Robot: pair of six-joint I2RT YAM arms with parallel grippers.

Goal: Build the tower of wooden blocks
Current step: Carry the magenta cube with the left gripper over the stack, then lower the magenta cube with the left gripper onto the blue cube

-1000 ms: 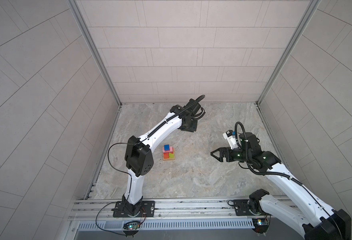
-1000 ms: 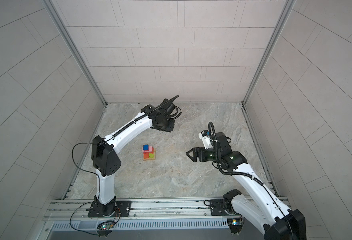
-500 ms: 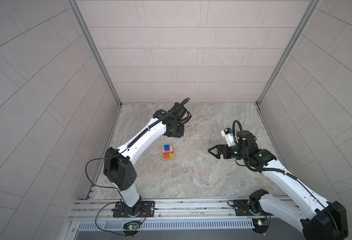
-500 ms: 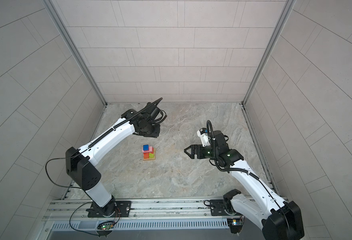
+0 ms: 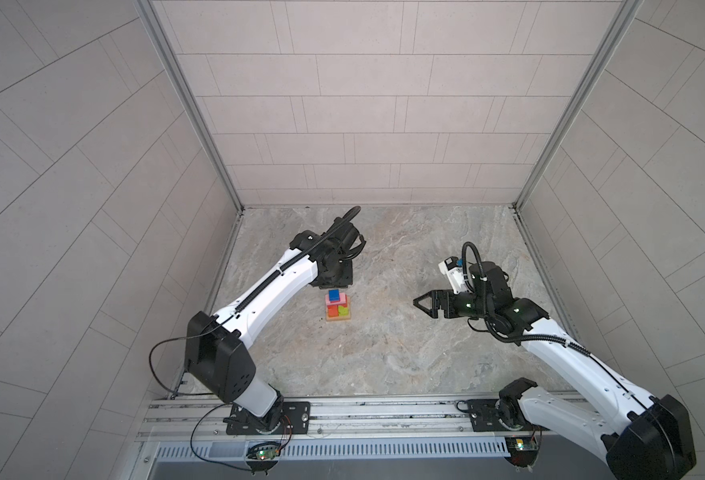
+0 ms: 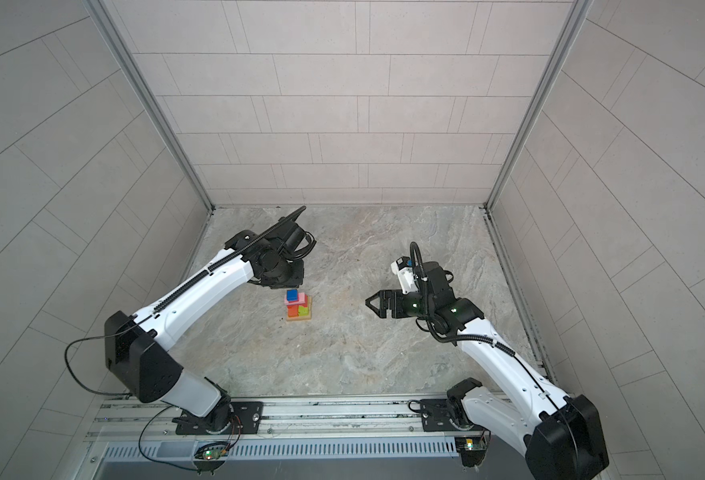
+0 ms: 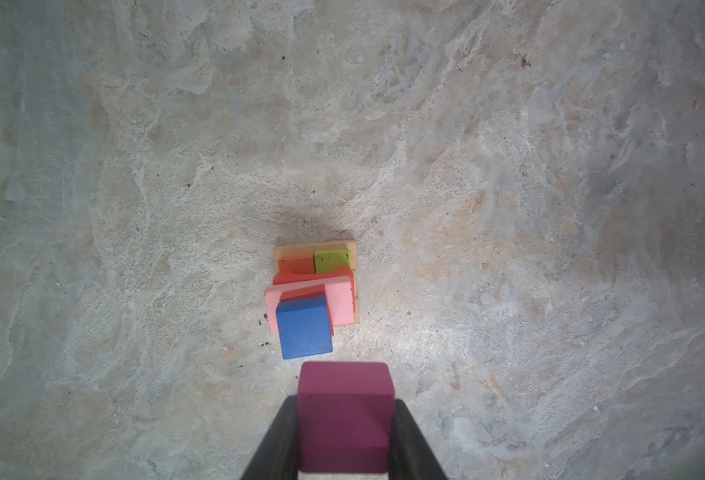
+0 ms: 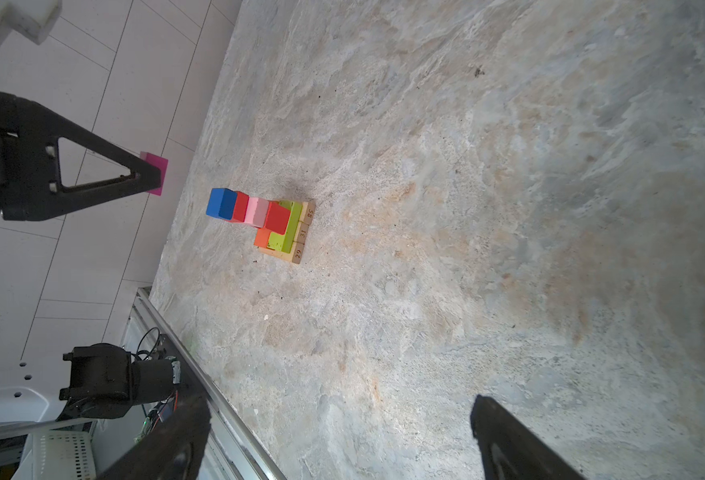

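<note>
Though stepped, tower (image 5: 337, 309) blue-topped.

A robotics lab enclosure: grey panelled walls (image 5: 363, 104), aluminium corner posts (image 5: 190, 104), marbled floor (image 5: 384, 353), slotted mounting rail (image 5: 384, 411)

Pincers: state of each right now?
Left pincer: shut on the magenta cube.
Right pincer: open, holding nothing.
</note>
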